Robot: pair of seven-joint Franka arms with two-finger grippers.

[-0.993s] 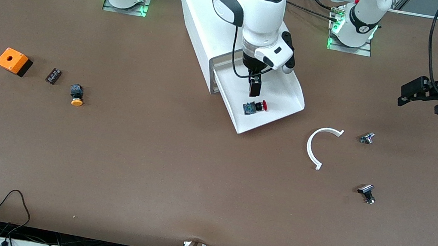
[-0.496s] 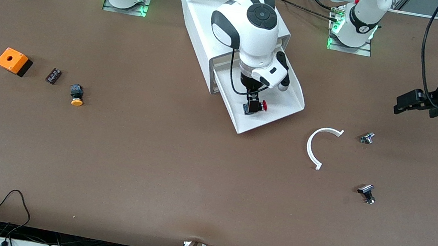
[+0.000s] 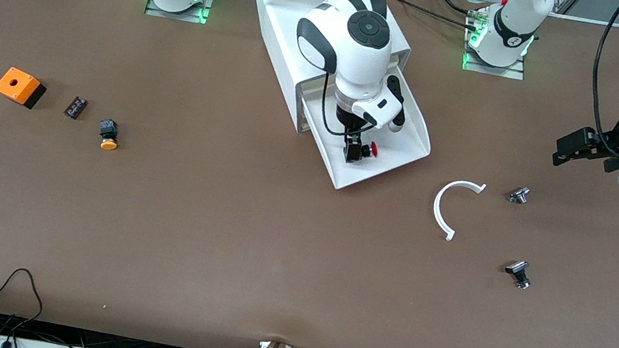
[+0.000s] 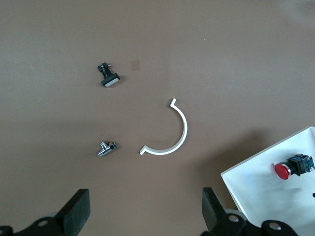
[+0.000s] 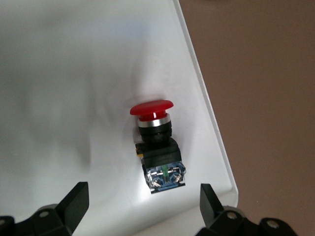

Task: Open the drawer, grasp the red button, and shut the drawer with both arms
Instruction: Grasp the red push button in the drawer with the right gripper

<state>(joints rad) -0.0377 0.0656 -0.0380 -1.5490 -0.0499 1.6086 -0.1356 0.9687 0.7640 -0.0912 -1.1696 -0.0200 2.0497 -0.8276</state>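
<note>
The drawer [image 3: 407,133] stands pulled out of the white cabinet [image 3: 282,29]. The red-capped button [image 3: 371,149] lies on its side on the drawer floor [image 5: 74,98], close to the drawer's front rim. My right gripper [image 3: 353,151] is down in the drawer and open. Its fingers [image 5: 75,199] stand on either side of the button [image 5: 156,147], level with its blue terminal end and clear of it. My left gripper [image 3: 571,148] hangs open over bare table toward the left arm's end. Nothing is between its fingers [image 4: 78,211], and the button [image 4: 294,167] shows at the edge of the left wrist view.
A white arc-shaped piece [image 3: 452,207] and two small silver-black parts [image 3: 518,195] [image 3: 518,273] lie beside the drawer toward the left arm's end. An orange box [image 3: 20,86], a small dark part [image 3: 75,106] and an orange-capped button [image 3: 107,134] lie toward the right arm's end.
My right gripper has come down into the drawer until its open fingers flank the button. My left arm has sunk a little and drifted slightly toward the drawer.
</note>
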